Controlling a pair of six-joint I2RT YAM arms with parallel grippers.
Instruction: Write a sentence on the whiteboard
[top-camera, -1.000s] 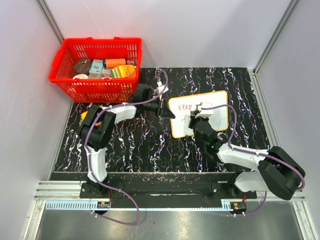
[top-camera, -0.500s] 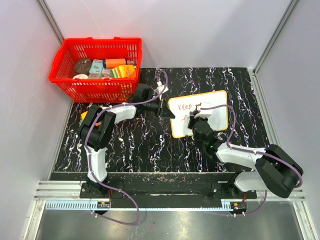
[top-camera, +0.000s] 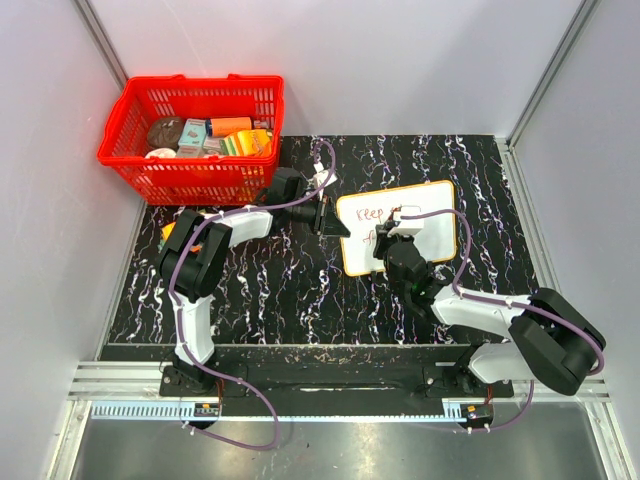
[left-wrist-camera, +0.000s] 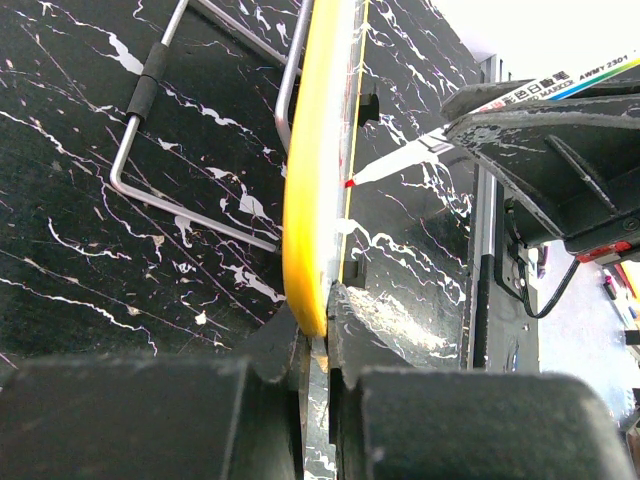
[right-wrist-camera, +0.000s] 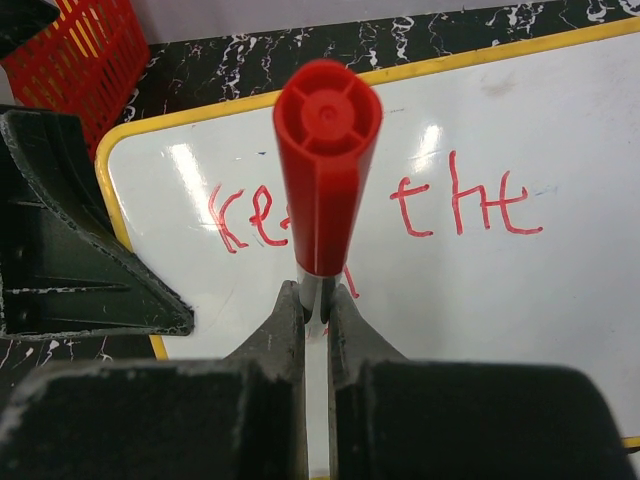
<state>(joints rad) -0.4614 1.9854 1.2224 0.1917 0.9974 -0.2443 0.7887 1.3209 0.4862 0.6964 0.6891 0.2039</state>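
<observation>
The whiteboard (top-camera: 430, 205), white with a yellow rim, lies right of centre on the black mat. It also shows in the right wrist view (right-wrist-camera: 520, 290) and edge-on in the left wrist view (left-wrist-camera: 312, 180). Red writing on it (right-wrist-camera: 455, 205) reads "keep the", with a few strokes of a second line below. My left gripper (top-camera: 328, 217) is shut on the board's left rim (left-wrist-camera: 318, 322). My right gripper (top-camera: 388, 243) is shut on a red marker (right-wrist-camera: 325, 180), held at a slant with its tip (left-wrist-camera: 350, 183) at the board's lower left part.
A red basket (top-camera: 195, 140) full of small packages stands at the back left. A wire stand (left-wrist-camera: 165, 150) lies on the mat behind the board. An orange object (top-camera: 168, 232) sits by the left arm. Grey walls close in both sides.
My right gripper with the marker has shifted slightly left and down over the board's second line. The left arm and the board have not moved.
</observation>
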